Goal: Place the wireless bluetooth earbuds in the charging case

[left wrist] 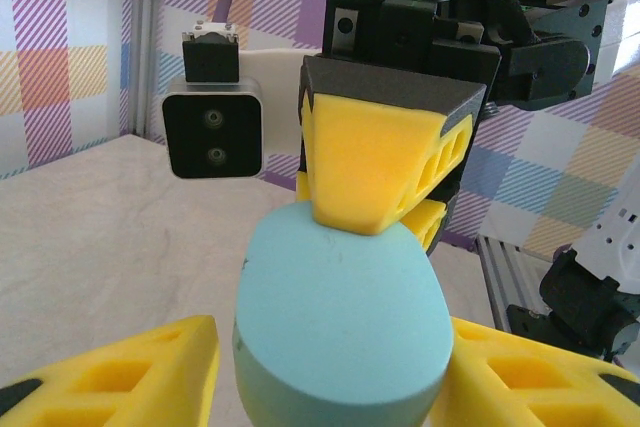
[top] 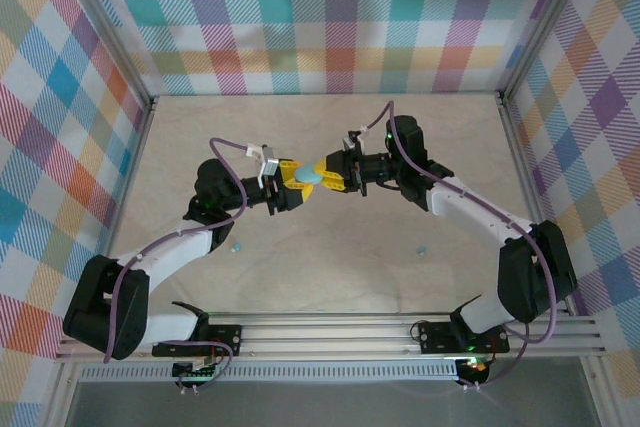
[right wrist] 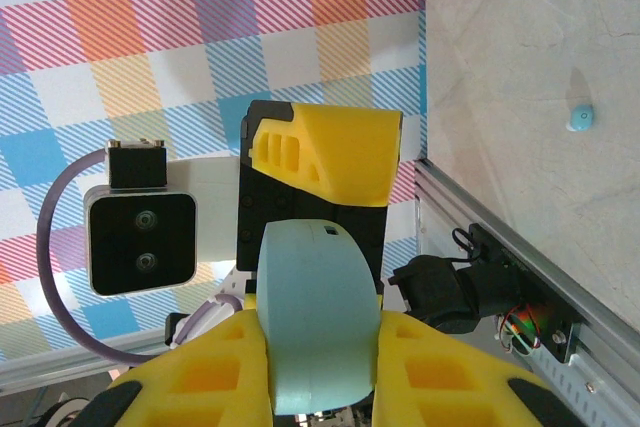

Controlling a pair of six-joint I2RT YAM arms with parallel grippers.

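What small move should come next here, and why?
Probably close the left gripper on the case, so that the right one can let go: the case looks closed, hanging above the table between the left gripper and the right gripper, whose fingers pinch it, while an earbud lies loose on the table.

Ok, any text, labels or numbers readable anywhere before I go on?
No readable text in any view.
On the light-blue oval plastic case: nothing, just a tiny dark mark, too small to make out.
On the black-faced white camera box: no legible label.
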